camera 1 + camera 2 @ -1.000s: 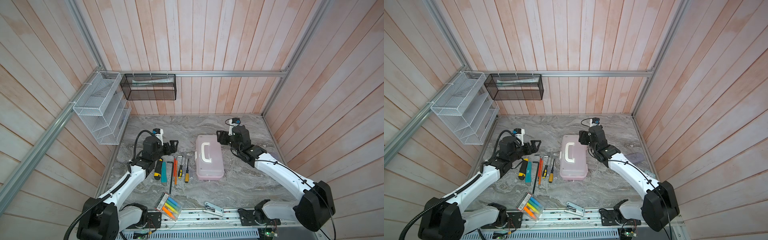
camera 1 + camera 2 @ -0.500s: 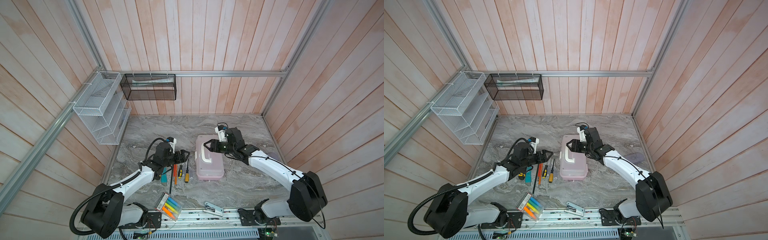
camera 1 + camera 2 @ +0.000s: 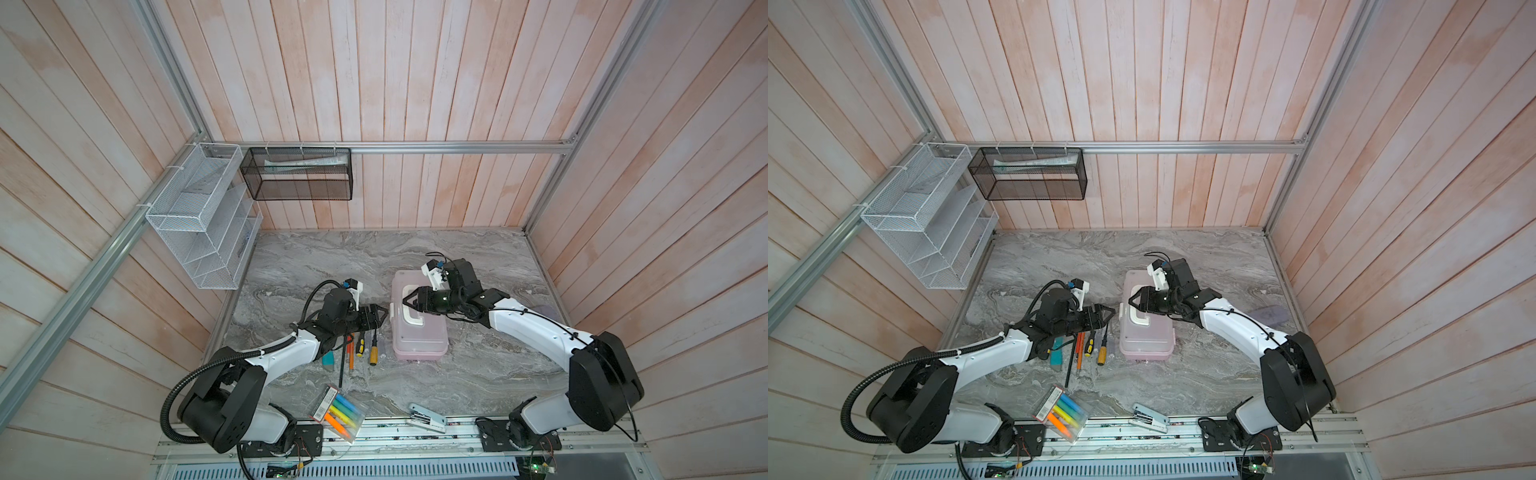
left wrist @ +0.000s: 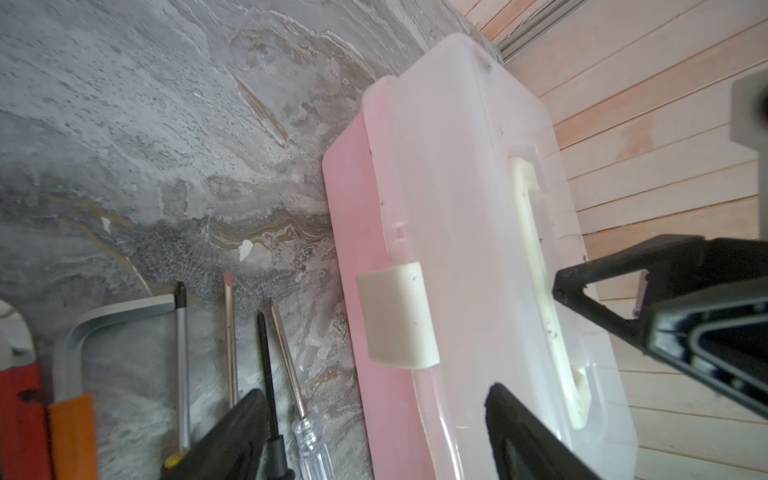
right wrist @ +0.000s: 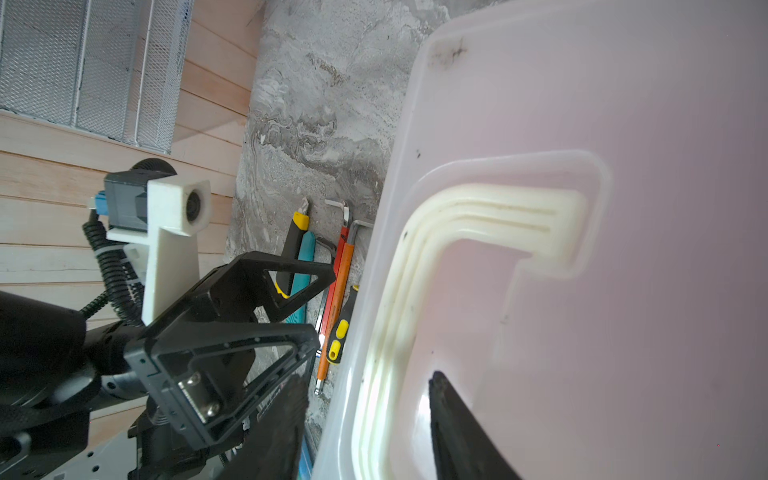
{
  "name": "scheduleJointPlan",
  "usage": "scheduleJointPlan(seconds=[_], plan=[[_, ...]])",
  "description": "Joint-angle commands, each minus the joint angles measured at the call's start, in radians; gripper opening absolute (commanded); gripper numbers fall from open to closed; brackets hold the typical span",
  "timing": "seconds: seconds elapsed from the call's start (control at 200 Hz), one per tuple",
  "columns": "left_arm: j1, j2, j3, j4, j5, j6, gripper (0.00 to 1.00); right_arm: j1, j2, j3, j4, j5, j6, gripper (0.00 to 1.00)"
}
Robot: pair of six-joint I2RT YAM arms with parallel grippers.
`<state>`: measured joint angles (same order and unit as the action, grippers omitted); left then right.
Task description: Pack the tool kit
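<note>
The tool kit (image 3: 419, 332) (image 3: 1145, 332) is a pale pink box with its translucent lid down, lying mid-table. Its white handle (image 5: 419, 257) lies flat on the lid and its white latch (image 4: 397, 316) sits on the left side. My left gripper (image 3: 384, 318) (image 4: 374, 390) is open, its jaws either side of the box's left edge just below the latch. My right gripper (image 3: 405, 301) (image 5: 368, 376) is open over the lid, with one finger inside the handle's bend and the other off the lid's left edge. Screwdrivers, hex keys and utility knives (image 3: 357, 351) (image 5: 332, 282) lie in a row left of the box.
A clear pack of coloured highlighters (image 3: 340, 411) and a white stapler (image 3: 426, 417) lie near the front edge. A white mesh rack (image 3: 199, 216) hangs on the left wall and a black mesh basket (image 3: 301, 174) on the back wall.
Both grippers have closed in on the box: the left moved right to the latch side, the right moved left over the lid to the handle. The right jaws have narrowed.
</note>
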<state>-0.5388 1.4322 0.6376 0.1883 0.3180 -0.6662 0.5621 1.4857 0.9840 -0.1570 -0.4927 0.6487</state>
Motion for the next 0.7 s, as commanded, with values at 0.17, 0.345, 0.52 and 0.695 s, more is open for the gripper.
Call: scheduleJointPlan(seconds=[0.17, 0.345, 0.52, 0.695], plan=[[-0.009, 0.097, 0.071, 0.04, 0.029, 0.034, 0.84, 0.001, 0.082, 0.035, -0.052, -0.089, -0.006, 0.49], [-0.009, 0.149, 0.121, 0.045, 0.039, 0.046, 0.84, -0.007, 0.115, 0.014, -0.019, -0.169, 0.017, 0.49], [-0.01, 0.209, 0.171, 0.062, 0.065, 0.05, 0.84, -0.021, 0.158, -0.024, 0.048, -0.283, 0.068, 0.48], [-0.013, 0.225, 0.185, 0.074, 0.072, 0.048, 0.84, 0.01, 0.205, 0.105, -0.21, -0.058, -0.051, 0.45]])
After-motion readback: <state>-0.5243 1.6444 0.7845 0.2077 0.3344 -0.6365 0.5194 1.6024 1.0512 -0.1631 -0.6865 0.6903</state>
